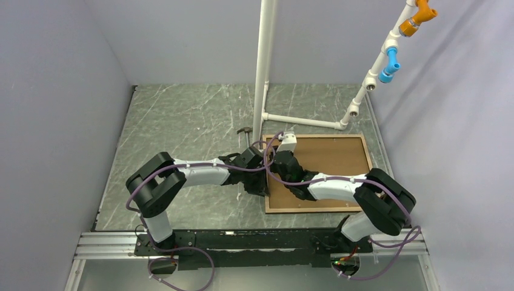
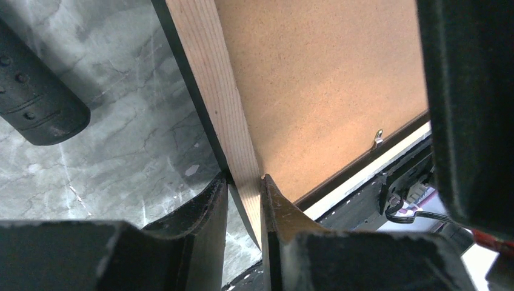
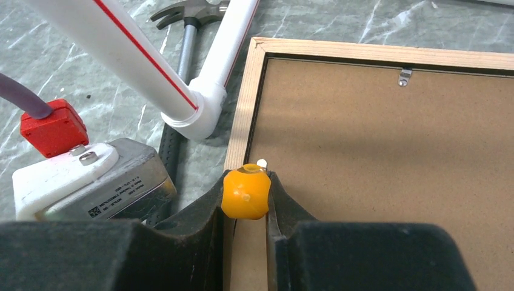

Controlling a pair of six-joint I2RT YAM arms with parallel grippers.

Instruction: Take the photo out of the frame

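The frame (image 1: 315, 209) lies face down on the table, its pale wood back rim showing. Inside it the photo (image 1: 330, 157) shows only its brown board back; the print side is hidden. My left gripper (image 2: 244, 188) is shut on the frame's left rail (image 2: 212, 91), one finger on each side. My right gripper (image 3: 245, 200) is shut on a small yellow knob (image 3: 245, 192), held over the same rail (image 3: 242, 115) beside a small white tab (image 3: 261, 162) at the board's (image 3: 376, 157) edge. In the top view both grippers meet at the frame's left side (image 1: 267, 173).
A hammer (image 3: 188, 18) with a black handle (image 2: 36, 103) lies just left of the frame. A white pipe stand (image 1: 262, 73) rises behind the frame's far left corner, with a pipe foot (image 1: 303, 120) along the far edge. A metal clip (image 3: 404, 76) sits on the far rail.
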